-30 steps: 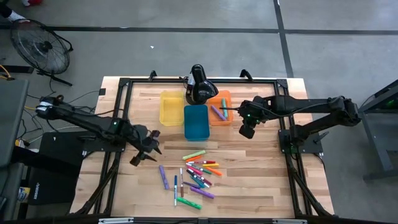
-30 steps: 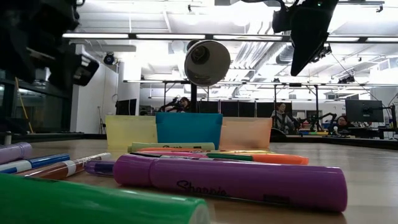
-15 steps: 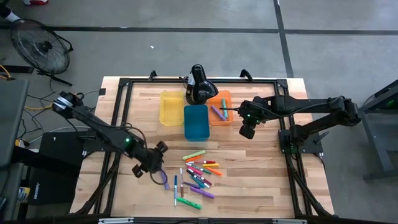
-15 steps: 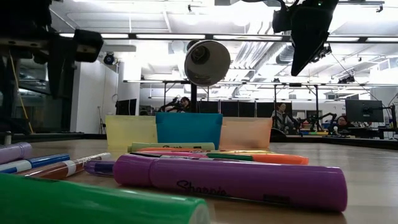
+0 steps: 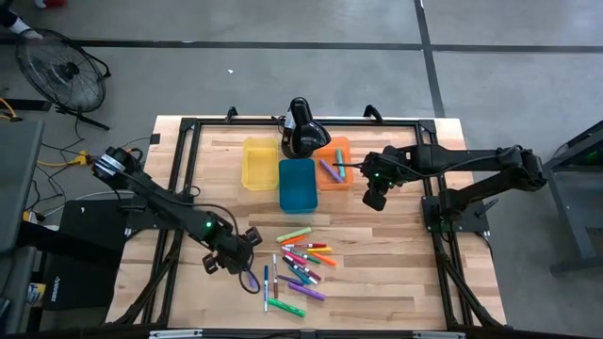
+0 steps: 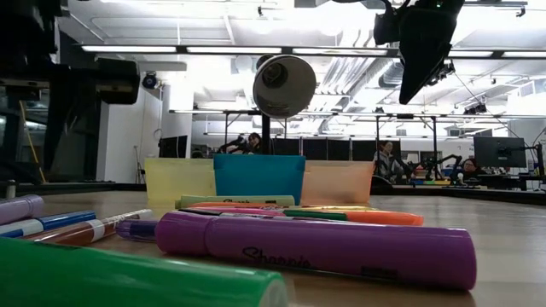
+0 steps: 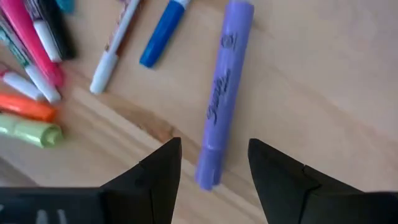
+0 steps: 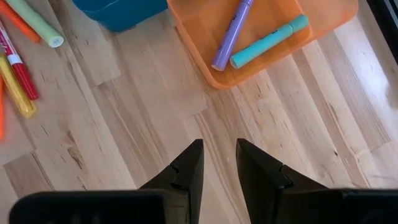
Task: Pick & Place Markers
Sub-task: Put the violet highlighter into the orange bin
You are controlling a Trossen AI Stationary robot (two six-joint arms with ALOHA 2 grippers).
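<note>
My left hand (image 7: 212,163) has just travelled across the table (image 5: 396,282) and is now hovering open, fingers straddling the purple marker (image 7: 222,93) lying left of the marker pile. Grasping comes next. My right hand (image 8: 219,163) is waiting empty, fingers slightly apart, beside the orange bin (image 8: 273,59).

Wooden table (image 5: 396,273) bears markers (image 5: 300,262) and bins (image 5: 297,184).
</note>
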